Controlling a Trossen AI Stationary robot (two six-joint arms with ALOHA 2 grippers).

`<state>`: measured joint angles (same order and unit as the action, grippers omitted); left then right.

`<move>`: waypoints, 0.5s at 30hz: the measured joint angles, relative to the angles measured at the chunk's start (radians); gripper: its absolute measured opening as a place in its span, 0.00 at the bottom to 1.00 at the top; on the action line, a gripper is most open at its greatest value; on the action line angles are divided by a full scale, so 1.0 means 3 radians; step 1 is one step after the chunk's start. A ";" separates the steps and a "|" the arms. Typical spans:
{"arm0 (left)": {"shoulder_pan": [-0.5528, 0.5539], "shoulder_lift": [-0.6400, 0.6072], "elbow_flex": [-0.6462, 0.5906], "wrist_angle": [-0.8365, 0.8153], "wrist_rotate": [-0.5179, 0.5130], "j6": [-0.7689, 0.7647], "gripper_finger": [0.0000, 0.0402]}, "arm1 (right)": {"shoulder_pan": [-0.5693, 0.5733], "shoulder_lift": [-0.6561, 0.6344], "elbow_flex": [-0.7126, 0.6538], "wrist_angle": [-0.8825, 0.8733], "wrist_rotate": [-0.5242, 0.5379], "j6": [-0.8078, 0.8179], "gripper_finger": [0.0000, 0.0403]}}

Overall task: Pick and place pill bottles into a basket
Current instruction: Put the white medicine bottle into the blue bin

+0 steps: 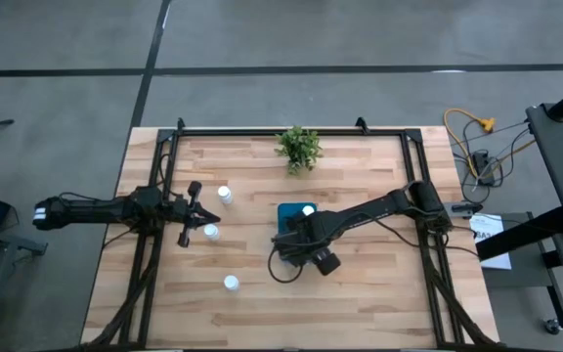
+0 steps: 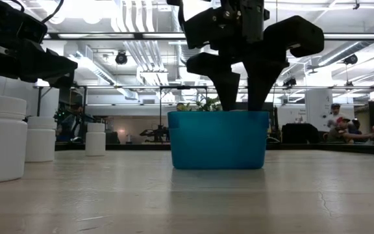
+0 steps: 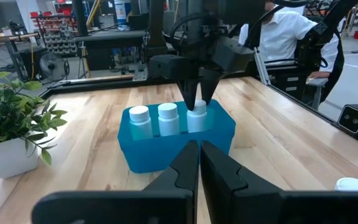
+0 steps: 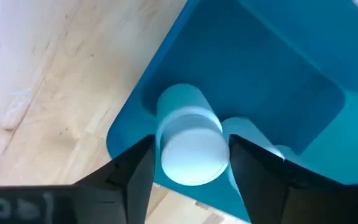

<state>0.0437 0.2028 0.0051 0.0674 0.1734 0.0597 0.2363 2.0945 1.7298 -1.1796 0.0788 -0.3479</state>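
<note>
Three bottles [image 3: 168, 119] are seen standing in the basket [image 1: 289, 217], and the third one is held between the right gripper's [image 4: 191, 163] jaws, low inside at the basket's end. The bottle should be lowered until it rests on the basket floor, approx. upright and beside the other two, and only then should the jaws be released; the lift out is best made straight up, so the neighbours are not knocked.

Three more bottles [image 1: 210, 233] are left on the tabletop [image 1: 360, 293], near the left gripper [image 1: 192, 215], whose jaws are clenched on nothing, just beside two of them.

The tabletop is of light wood planks w/ a dark frame; a plant [image 1: 299, 149] stands at the far edge. Behind, a workshop w/ ceiling lights, racks and seated people is seen.
</note>
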 joint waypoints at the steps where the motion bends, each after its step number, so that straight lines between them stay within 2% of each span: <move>1: 0.0001 -0.0001 0.0000 0.0000 0.0000 -0.0001 0.00 | 0.0001 0.0000 0.0000 -0.0013 0.0000 0.0001 0.48; 15: 0.0000 -0.0001 0.0000 0.0000 0.0000 0.0000 0.00 | 0.0003 -0.0082 0.0111 -0.0069 0.0006 0.0023 0.45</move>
<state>0.0438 0.2024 0.0051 0.0672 0.1734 0.0596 0.2371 2.0699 1.7632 -1.2002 0.0807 -0.3408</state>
